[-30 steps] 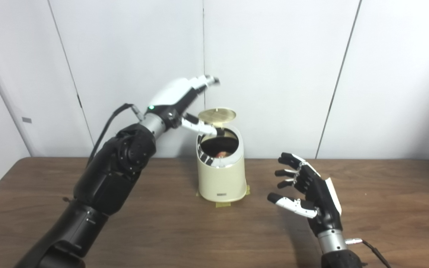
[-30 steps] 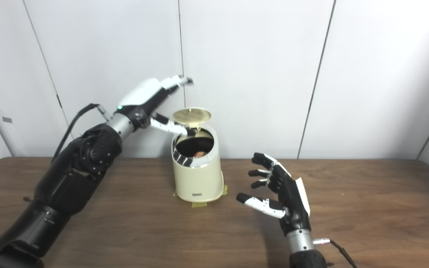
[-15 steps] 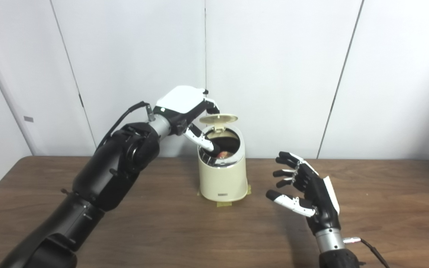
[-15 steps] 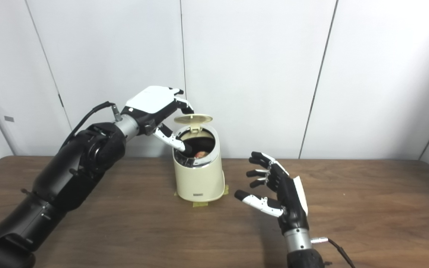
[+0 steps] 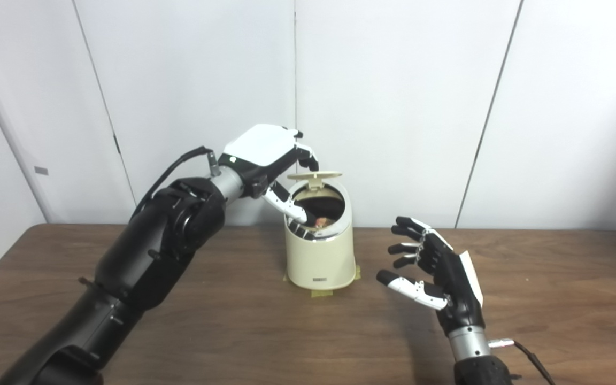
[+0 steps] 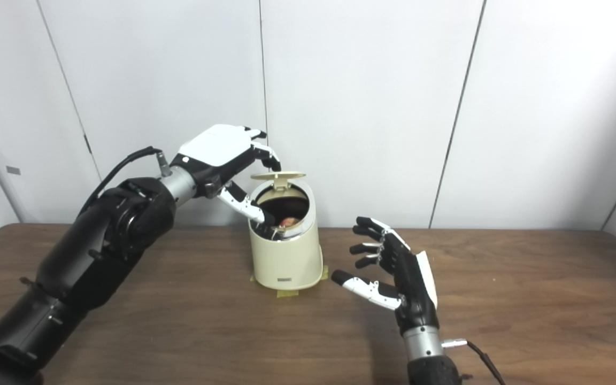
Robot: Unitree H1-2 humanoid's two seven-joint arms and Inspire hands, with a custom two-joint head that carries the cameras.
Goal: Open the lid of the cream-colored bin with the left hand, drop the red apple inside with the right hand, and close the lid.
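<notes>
One step left: your left hand [image 5: 265, 155], fingers curled and gripping nothing, sits over the half-lowered lid [image 5: 314, 175]; pull the thumb clear of the bin [image 5: 318, 256] rim below it, then press down. Right hand [image 5: 436, 267] open, empty.

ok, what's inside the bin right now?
Through the open top of the bin, the red apple partly shows. The left hand thumb and rim cover the rest of the inside.

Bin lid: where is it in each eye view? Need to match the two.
Left eye view: the lid sits just right of picture centre, hinged up over the cream bin, under the left hand.
Right eye view: the lid sits left of picture centre, over the same bin mouth.
Shared landmark: the yellow tape under the bin's base, on the table.
</notes>
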